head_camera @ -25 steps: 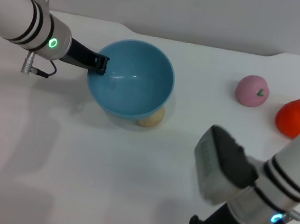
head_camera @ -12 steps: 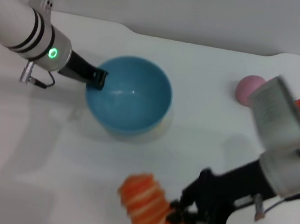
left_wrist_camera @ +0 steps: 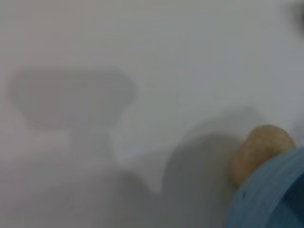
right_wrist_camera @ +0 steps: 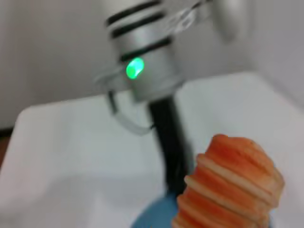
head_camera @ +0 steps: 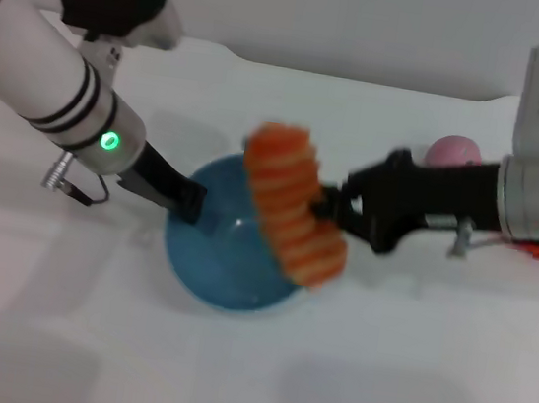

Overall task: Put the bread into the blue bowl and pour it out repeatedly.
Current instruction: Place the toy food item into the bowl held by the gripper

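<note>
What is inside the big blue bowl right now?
The round light-blue bowl looks empty where its glossy inside shows. The long ridged orange-tan bread, held above it by the right end effector, covers the right part.

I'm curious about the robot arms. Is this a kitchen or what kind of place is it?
Probably a robot practice table, not a kitchen: a plain white table, two robot arms, and toy-looking food. The right gripper holds bread over a blue bowl gripped by the left gripper.
</note>
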